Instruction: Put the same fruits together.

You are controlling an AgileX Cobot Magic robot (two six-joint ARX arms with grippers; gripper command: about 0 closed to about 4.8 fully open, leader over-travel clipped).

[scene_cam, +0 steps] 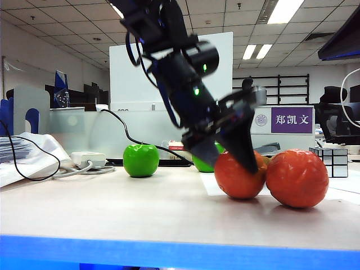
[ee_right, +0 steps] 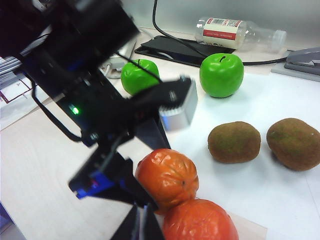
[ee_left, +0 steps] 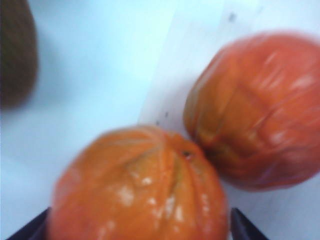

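Two wrinkled orange-red fruits rest side by side on the table, touching: one [scene_cam: 239, 177] between my left gripper's fingers, the other [scene_cam: 297, 177] just to its right. My left gripper [scene_cam: 230, 163] points down and stands open astride the first fruit [ee_left: 140, 190], a dark fingertip [ee_left: 245, 227] at each side of it. Two green apples [ee_right: 140, 75] [ee_right: 221, 75] stand farther back, and two brown kiwis [ee_right: 234, 142] [ee_right: 295, 142] lie on the white sheet. My right gripper [ee_right: 142, 227] hangs shut and empty above the table, well away from the orange-red pair.
A mirrored cube [scene_cam: 332, 162] stands at the right behind the fruits. A plastic bottle [ee_right: 240, 32] and a black flat device [ee_right: 185, 50] lie at the back. A white adapter with its cable [scene_cam: 87, 159] and a stack of papers [scene_cam: 22, 152] sit at the left.
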